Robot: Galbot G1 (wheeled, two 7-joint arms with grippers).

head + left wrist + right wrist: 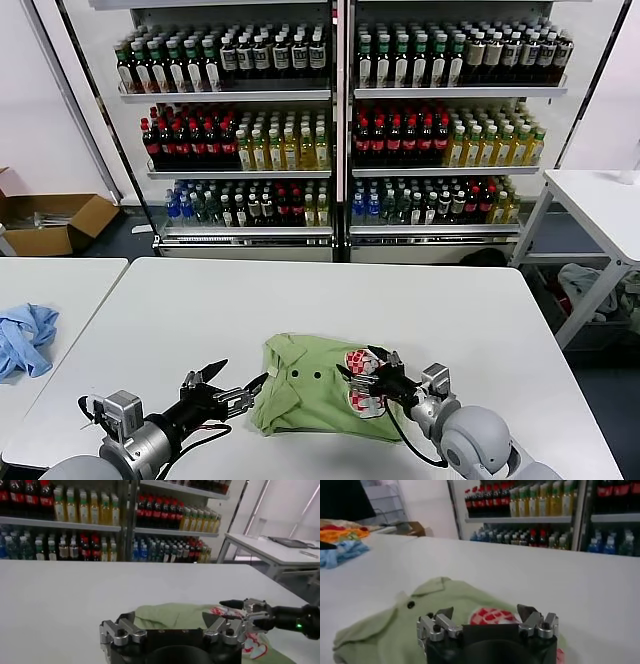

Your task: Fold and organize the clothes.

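Observation:
The light green polo shirt (300, 400) lies folded into a compact bundle near the front edge of the white table (300, 300). Its dark buttons and the red-and-white checkered print (362, 362) face up. My left gripper (238, 378) is open at the shirt's left edge, well above the table. My right gripper (365, 368) is open just over the checkered print on the shirt's right side. The left wrist view shows the shirt (165, 614) between my open left gripper (170, 621) fingers. The right wrist view shows the print (490, 616) between my open right gripper (486, 612) fingers.
A light blue cloth (25, 338) lies on a separate table at the left. Shelves of bottles (330, 130) stand behind the table. A cardboard box (50, 222) sits on the floor at the far left. Another white table (600, 200) stands at the right.

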